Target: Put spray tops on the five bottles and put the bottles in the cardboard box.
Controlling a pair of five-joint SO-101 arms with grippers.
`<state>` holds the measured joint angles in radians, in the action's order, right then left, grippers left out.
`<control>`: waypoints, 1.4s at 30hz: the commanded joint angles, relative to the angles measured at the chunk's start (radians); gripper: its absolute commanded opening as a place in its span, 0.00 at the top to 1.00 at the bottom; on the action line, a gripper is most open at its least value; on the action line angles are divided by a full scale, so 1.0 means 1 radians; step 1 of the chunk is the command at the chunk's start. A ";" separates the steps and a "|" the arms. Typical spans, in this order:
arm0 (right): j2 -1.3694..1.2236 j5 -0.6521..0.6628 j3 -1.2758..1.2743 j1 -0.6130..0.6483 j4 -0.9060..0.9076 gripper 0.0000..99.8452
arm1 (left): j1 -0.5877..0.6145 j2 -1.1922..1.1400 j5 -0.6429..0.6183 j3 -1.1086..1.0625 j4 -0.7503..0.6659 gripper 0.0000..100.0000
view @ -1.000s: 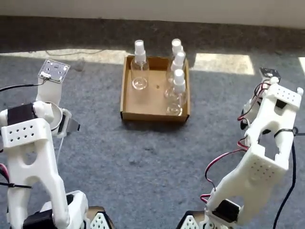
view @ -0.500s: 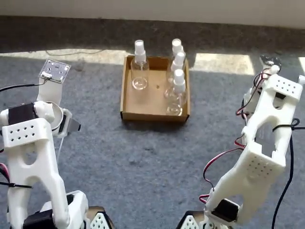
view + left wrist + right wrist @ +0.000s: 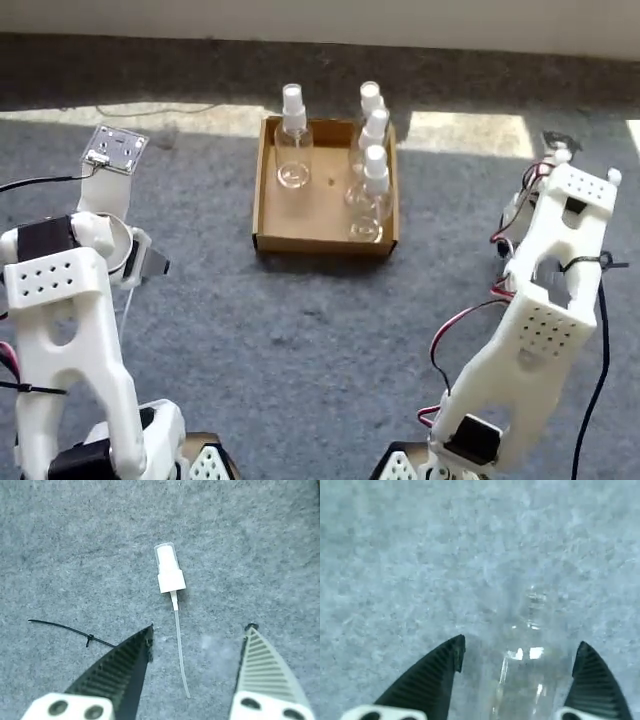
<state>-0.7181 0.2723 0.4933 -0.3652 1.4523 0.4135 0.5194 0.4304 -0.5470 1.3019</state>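
Grey felt covers the table (image 3: 300,330). At its left edge, toward the near side, stands the white left arm (image 3: 60,330). The left gripper (image 3: 200,630) points down at the felt with its jaws spread wide, one finger black and the other pale grey, gripping nothing. A white spray top (image 3: 169,575) lies flat on the felt just beyond the fingertips. Its thin clear dip tube runs back into the gap between the fingers and touches neither. A black zip tie (image 3: 75,632) lies on the felt beside the black finger.

Toward the middle of the far edge sits the cardboard box (image 3: 325,215), open at the top. A lone capped bottle (image 3: 293,150) stands upright in the box's far left corner. A row of three capped bottles (image 3: 374,135) stands upright along its right wall. All four are clear with white spray tops. The middle and the near left of the box floor are bare.

Near the right edge is the white right arm (image 3: 545,300), bent over the felt with red and black wires along it. The right gripper (image 3: 521,642) has two black fingers, also spread apart. Between them is a clear bottle (image 3: 530,680) with no top on its threaded neck, which points away from the gripper. There is a gap between the bottle and one finger. I cannot tell whether the other finger touches it.
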 commanded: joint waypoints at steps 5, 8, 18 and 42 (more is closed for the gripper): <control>-0.061 -0.018 0.165 0.007 -0.002 0.71 | -0.010 0.035 -0.006 0.005 -0.011 0.73; -0.071 -0.021 0.180 0.007 -0.004 0.71 | -0.012 0.035 -0.006 0.005 -0.012 0.73; -0.073 -0.068 0.180 0.007 -0.007 0.71 | -0.010 0.035 -0.006 0.005 -0.012 0.73; -0.002 0.052 0.346 0.005 0.094 1.00 | -0.010 0.035 -0.009 0.007 -0.011 0.73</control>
<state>-0.8040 0.3046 0.7281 -0.3621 1.4906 0.4135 0.5194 0.4304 -0.5470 1.3019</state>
